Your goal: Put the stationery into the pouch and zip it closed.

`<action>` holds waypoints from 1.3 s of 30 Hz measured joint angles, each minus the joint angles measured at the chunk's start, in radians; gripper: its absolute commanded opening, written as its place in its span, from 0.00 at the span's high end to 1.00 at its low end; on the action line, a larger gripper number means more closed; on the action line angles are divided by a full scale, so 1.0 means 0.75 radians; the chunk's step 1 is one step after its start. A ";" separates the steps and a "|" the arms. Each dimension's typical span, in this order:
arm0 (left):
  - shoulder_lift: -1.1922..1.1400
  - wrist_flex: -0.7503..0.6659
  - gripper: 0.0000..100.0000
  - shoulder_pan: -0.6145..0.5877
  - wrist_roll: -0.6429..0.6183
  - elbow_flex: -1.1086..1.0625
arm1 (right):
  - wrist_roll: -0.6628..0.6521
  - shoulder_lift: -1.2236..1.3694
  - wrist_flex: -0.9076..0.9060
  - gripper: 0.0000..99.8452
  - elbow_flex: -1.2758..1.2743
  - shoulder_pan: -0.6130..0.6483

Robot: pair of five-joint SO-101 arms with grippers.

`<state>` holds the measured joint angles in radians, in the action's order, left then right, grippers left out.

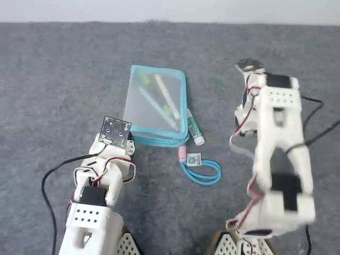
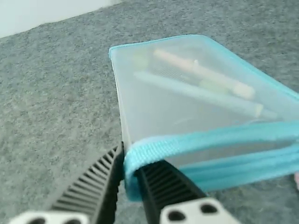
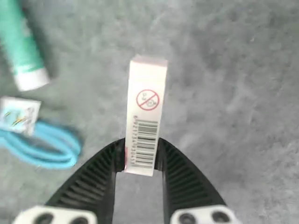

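The pouch (image 2: 196, 102) is pinched by the left pincer (image 2: 130, 161); the white block (image 3: 147, 102) gripped by the right pincer (image 3: 140, 144) must next be carried to its opening.

A grey, felt-like table covering (image 1: 58, 74) is lying across the whole working surface, its nap showing as fine mottled speckling, lighter and darker in patches. Along its far edge a pale wall (image 1: 170, 9) is running as a narrow band and meeting the grey in a straight line. In the left wrist view this wall is showing beyond the covering's edge
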<state>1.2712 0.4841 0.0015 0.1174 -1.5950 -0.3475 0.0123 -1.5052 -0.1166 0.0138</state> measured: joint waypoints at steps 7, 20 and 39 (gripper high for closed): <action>0.000 0.000 0.99 0.000 0.000 0.000 | -0.051 -0.528 -0.065 0.99 -0.348 0.307; 0.000 0.000 0.99 0.129 0.027 0.000 | -0.070 -0.741 -0.110 0.99 -0.485 0.847; 0.000 0.000 0.99 0.317 0.045 0.000 | 0.094 -0.299 -0.033 0.99 -0.282 0.761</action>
<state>1.2712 0.4841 0.2394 0.1511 -1.5950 -0.2770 -0.2117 -1.5298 -0.3284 0.5846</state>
